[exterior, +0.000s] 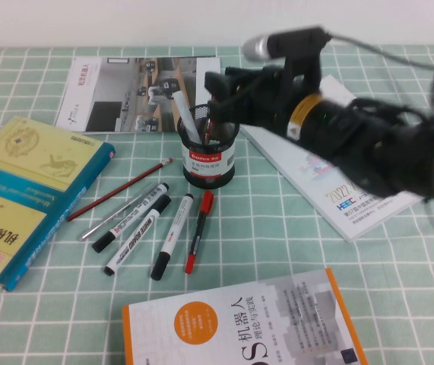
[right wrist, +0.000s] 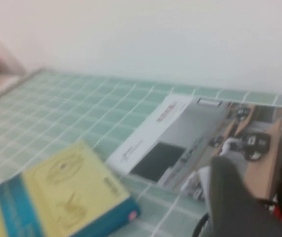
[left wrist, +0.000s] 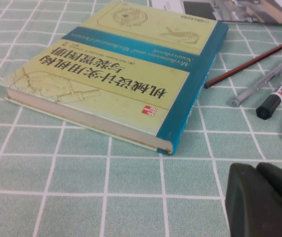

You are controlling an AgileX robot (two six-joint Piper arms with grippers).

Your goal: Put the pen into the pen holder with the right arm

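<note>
The black wire-mesh pen holder (exterior: pixel 209 156) with its white, red-striped label stands at the table's middle. The white pen (exterior: pixel 183 115) stands inside it, leaning to the back left, with its top above the rim. My right gripper (exterior: pixel 218 90) hovers just above the holder's back right rim, open, with nothing between its fingers. In the right wrist view the gripper (right wrist: pixel 261 197) shows two dark fingers apart, with the pen (right wrist: pixel 206 182) beside one finger and the holder's rim (right wrist: pixel 198 228) below. My left gripper (left wrist: pixel 266 197) is low over the cloth beside the yellow-blue book, fingers together.
Black-capped white markers (exterior: pixel 137 224), a red-capped marker (exterior: pixel 198 232) and a red pencil (exterior: pixel 118 190) lie in front of the holder. A yellow-blue book (exterior: pixel 26 194) lies left, a brochure (exterior: pixel 133 91) behind, a white booklet (exterior: pixel 338 179) right, and an orange-white book (exterior: pixel 247 327) in front.
</note>
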